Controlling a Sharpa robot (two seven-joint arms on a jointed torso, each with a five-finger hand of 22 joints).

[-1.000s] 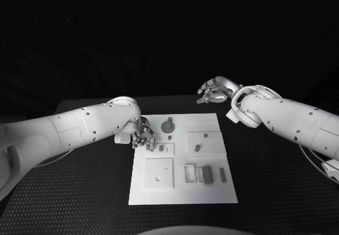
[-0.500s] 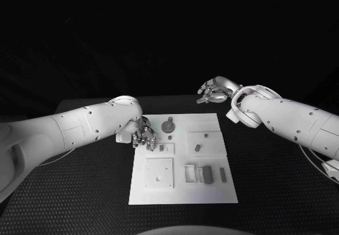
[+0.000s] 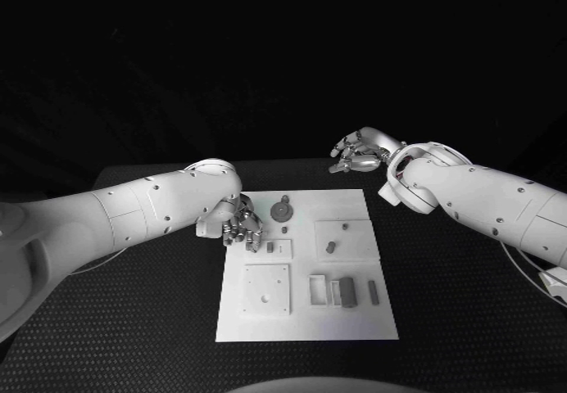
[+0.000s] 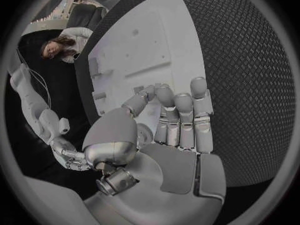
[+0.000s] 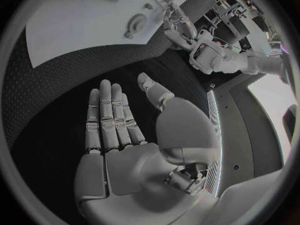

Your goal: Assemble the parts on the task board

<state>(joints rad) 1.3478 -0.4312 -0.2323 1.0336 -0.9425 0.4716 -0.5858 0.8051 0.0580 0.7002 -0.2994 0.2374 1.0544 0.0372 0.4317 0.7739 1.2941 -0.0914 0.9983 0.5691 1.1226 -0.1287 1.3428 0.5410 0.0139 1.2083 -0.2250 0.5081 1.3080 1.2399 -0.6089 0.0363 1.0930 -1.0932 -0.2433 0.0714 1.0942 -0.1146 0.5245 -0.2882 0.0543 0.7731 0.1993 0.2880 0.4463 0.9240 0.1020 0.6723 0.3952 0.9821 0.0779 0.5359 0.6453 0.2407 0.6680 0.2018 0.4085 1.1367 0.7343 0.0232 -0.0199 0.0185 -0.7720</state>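
The white task board (image 3: 305, 319) lies in the middle of the black table. On it are a dark oval part (image 3: 281, 211), small grey parts (image 3: 331, 244) in the middle, and upright grey parts (image 3: 345, 291) beside a square holed plate (image 3: 266, 289). My left hand (image 3: 240, 225) hovers over the board's far left edge with its fingers curled nearly shut; the left wrist view shows its bare palm (image 4: 175, 160) above the board (image 4: 144, 45). My right hand (image 3: 360, 153) hangs beyond the board's far edge, holding nothing, fingers spread (image 5: 115, 135).
Black textured table (image 3: 460, 286) surrounds the board on all sides. In the right wrist view the board (image 5: 81, 25) and my left hand (image 5: 178, 22) lie ahead of the right palm.
My left hand has barely moved. The right arm has not moved.
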